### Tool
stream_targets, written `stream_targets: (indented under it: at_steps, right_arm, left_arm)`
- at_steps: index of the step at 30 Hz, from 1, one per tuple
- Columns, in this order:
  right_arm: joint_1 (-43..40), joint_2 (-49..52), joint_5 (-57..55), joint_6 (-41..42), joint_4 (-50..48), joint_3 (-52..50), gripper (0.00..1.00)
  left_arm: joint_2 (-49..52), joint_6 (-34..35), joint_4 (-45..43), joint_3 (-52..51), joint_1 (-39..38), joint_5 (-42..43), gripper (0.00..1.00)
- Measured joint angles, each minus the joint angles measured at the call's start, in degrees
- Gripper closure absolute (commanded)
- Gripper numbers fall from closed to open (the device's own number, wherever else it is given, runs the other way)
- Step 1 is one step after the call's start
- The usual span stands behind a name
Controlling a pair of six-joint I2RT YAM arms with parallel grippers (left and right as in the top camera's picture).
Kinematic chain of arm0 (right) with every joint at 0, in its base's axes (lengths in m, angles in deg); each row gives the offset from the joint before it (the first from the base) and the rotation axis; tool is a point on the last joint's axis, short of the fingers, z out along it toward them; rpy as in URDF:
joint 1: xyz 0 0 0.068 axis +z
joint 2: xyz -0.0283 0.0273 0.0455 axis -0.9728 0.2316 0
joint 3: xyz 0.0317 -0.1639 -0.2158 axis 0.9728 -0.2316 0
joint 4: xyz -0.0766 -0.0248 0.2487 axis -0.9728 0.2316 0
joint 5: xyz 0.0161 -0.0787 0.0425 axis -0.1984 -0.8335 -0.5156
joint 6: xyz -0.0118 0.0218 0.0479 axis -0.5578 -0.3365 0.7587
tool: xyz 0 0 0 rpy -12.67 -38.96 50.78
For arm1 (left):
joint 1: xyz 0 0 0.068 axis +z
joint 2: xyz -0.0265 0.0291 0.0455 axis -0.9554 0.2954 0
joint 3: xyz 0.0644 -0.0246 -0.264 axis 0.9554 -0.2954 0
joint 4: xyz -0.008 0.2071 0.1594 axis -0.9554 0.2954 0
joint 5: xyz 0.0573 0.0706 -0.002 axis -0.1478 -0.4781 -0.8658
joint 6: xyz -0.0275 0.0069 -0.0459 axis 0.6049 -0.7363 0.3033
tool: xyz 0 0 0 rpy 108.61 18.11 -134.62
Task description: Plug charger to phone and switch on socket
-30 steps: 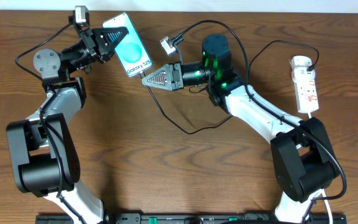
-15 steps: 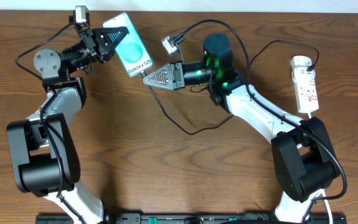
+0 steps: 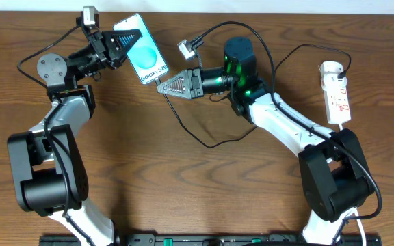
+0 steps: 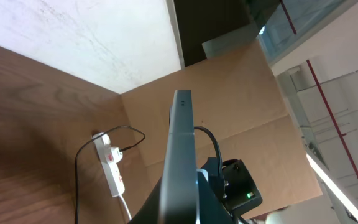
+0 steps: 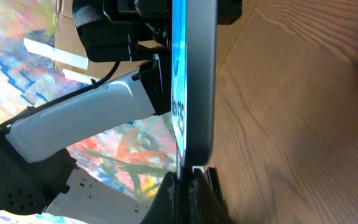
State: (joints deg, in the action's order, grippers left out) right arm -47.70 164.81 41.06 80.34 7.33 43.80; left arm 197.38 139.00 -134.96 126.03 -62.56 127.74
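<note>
The phone [image 3: 142, 58] is clamped in the left gripper [image 3: 122, 45] as the charger [image 3: 207, 145] is pinched against its end by the right gripper [image 3: 161, 87]; switching the socket [image 3: 336, 92] is apparently left undone.

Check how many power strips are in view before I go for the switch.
1. The white power strip lies at the right edge of the table. Some tabletop is covered by the robot, so another could be hidden.
</note>
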Motion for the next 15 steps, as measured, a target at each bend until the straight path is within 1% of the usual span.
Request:
stream_targets:
  at_steps: [15]
  right_arm:
    - [0.0, 0.0, -0.3, -0.2, 0.9, 0.0, 0.99]
  left_arm:
    - [0.0, -0.2, 0.2, 0.0, -0.1, -0.2, 0.93]
